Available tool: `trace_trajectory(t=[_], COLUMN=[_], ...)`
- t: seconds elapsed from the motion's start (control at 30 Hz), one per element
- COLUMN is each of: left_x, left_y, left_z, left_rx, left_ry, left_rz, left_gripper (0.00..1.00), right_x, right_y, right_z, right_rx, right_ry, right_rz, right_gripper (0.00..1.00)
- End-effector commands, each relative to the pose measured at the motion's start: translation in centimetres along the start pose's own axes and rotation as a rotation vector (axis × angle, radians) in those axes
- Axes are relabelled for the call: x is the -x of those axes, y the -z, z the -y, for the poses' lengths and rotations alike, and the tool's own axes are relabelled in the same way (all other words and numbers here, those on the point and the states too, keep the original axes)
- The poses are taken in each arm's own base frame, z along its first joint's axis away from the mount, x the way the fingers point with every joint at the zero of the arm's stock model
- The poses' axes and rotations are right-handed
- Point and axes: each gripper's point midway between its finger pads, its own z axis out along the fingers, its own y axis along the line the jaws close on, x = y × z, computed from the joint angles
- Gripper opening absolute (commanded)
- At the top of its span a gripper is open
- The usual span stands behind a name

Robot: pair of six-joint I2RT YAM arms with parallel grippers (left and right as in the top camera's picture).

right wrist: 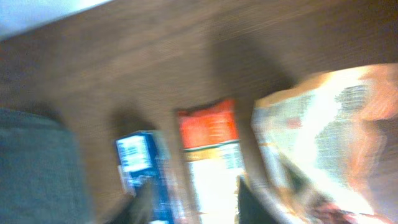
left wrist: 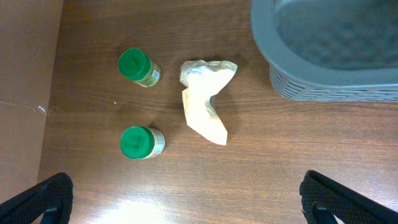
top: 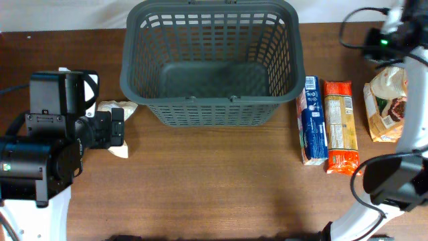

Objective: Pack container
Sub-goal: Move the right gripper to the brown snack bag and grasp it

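Left wrist view: the left claw (left wrist: 186, 208) hangs over the worktop (left wrist: 280, 162) with its jaws spread wide and nothing between them; just beyond lie two green-lidded jars (left wrist: 135, 65), upright and apart from each other, and beside them a crumpled pale packet (left wrist: 205, 99); further on, up and to the right, a rounded corner of the container (left wrist: 336, 81) comes in.

Overhead, the container stands at the far middle of the worktop, long axis running left to right, mouth up, and no goods show inside; the pale packet sits between the left claw and the container's near left corner, so that arm is probably the nearer for a first lift, with a short carry up and over the thick rim.

On the right a blue box (top: 312, 120), an orange packet (top: 340, 127) and a bag (top: 386, 104) lie side by side, the box just beside the container's right wall; bare wood lies open in front.

The right wrist view is smeared; I cannot tell whether the right claw (right wrist: 196, 202) is open or closed.
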Motion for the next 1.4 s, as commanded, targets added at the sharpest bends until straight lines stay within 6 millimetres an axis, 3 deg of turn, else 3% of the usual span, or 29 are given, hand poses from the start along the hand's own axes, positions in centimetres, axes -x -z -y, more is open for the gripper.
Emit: trace_trajectory(t=[0.0, 0.17, 0.23, 0.37, 0.43, 0.5, 0.63, 0.77, 1.0, 1.23, 1.3, 1.37], left_x=[-0.2, -0.1, -0.2, -0.2, -0.2, -0.2, -0.3, -0.3, -0.3, -0.2, -0.2, -0.2], left_y=[-0.2, -0.2, -0.2, -0.2, -0.2, -0.2, -0.2, -0.2, -0.2, -0.2, -0.2, -0.2], left_z=[-0.2, -0.2, -0.2, -0.2, -0.2, -0.2, -0.2, -0.2, -0.2, -0.2, -0.2, -0.2], left_rx=[0.013, 0.013, 0.013, 0.013, 0.012, 0.012, 0.012, 0.012, 0.009, 0.009, 0.009, 0.009], left_ry=[0.008, 0.008, 0.008, 0.008, 0.007, 0.007, 0.007, 0.007, 0.007, 0.007, 0.007, 0.007], left_rz=[-0.011, -0.01, -0.011, -0.011, -0.014, -0.014, -0.015, -0.015, -0.014, -0.014, -0.014, -0.014], left_gripper=[0.99, 0.99, 0.99, 0.99, 0.99, 0.99, 0.99, 0.99, 0.99, 0.99, 0.99, 0.99], right_x=[0.4, 2.0, 3.0, 3.9, 3.2, 1.5, -0.6, -2.1, -5.2, -10.6, -12.3, -13.6], right_y=[2.3, 3.5, 4.0, 3.6, 2.7, 0.4, -3.0, -5.6, -10.1, -15.2, -16.2, -16.7], right_z=[3.0, 9.5, 11.6, 13.8, 15.0, 16.2, 16.2, 14.4, 14.4, 12.8, 12.4, 12.2], right_rx=[-0.099, -0.343, -0.378, -0.346, -0.35, -0.322, -0.208, -0.08, -0.048, 0.006, 0.015, 0.013], right_ry=[0.116, 0.049, 0.005, -0.044, -0.063, -0.086, -0.104, -0.09, -0.11, -0.123, -0.131, -0.152], right_rz=[0.039, 0.099, 0.147, 0.192, 0.16, 0.077, -0.025, -0.1, -0.243, -0.452, -0.504, -0.538], right_gripper=[0.62, 0.96, 0.99, 0.99, 0.99, 0.99, 0.99, 0.99, 0.96, 0.93, 0.77, 0.52])
